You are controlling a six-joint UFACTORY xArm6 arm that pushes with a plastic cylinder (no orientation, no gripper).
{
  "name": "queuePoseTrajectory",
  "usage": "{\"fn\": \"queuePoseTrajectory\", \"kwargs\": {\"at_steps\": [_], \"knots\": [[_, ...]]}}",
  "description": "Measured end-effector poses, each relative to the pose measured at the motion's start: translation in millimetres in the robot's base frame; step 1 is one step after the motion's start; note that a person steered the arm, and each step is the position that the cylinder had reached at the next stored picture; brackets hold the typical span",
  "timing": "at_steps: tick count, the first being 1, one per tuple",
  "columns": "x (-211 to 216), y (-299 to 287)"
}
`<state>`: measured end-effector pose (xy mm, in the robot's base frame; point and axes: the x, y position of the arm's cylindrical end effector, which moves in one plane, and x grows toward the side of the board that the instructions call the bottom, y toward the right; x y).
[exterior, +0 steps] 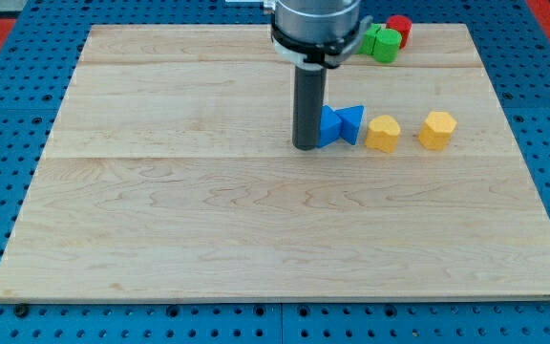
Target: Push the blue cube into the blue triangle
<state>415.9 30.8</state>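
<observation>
The blue cube (329,127) lies on the wooden board (208,220), right of centre in the upper half. The blue triangle (351,121) is right against the cube's right side, touching it. My dark rod comes down from the view's top, and my tip (307,146) rests on the board at the cube's left side, touching or almost touching it. The rod hides part of the cube's left face.
Two yellow blocks lie to the right of the blue triangle: one (383,133) close by, another (437,129) further right. A green block (382,43) and a red block (399,29) sit at the board's top edge, right of the arm.
</observation>
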Motion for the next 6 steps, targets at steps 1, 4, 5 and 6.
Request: {"fn": "queuePoseTrajectory", "kwargs": {"at_steps": [1, 4, 5, 6], "knots": [[-2, 14], [-23, -23], [-43, -13], [-34, 26]]}}
